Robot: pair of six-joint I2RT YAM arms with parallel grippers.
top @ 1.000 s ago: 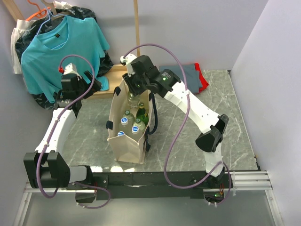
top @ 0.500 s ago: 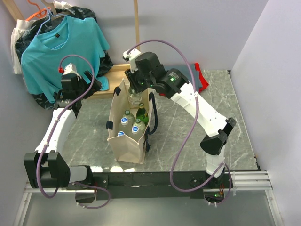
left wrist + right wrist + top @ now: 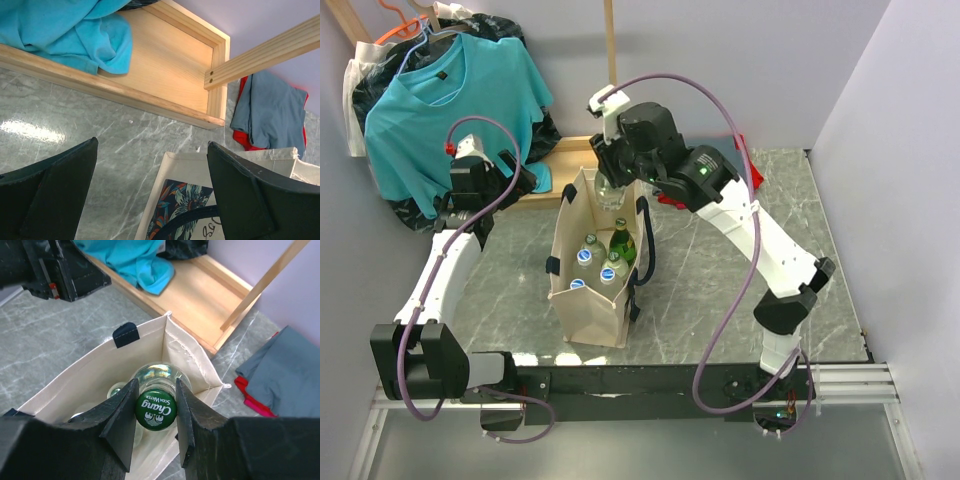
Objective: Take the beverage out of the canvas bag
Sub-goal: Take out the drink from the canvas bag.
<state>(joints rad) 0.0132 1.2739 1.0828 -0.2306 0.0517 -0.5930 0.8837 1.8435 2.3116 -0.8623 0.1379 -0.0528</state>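
The beige canvas bag (image 3: 588,300) stands upright mid-table with black handles, holding several bottles (image 3: 586,255). My right gripper (image 3: 155,410) is shut on the neck of a clear glass soda water bottle (image 3: 156,409) with a green cap, held above the bag's far end; it also shows in the top view (image 3: 609,192). The bag's open mouth (image 3: 95,367) lies right below it. My left gripper (image 3: 150,190) is open and empty, hovering left of the bag over the table.
A wooden frame base (image 3: 552,170) with an upright post stands behind the bag. A teal shirt (image 3: 440,95) hangs at the back left over a black plastic bag (image 3: 380,80). Grey and red cloths (image 3: 745,165) lie at the back right.
My right gripper has risen with the soda water bottle, lifting it up out of the bag's far end. The left arm has not moved.
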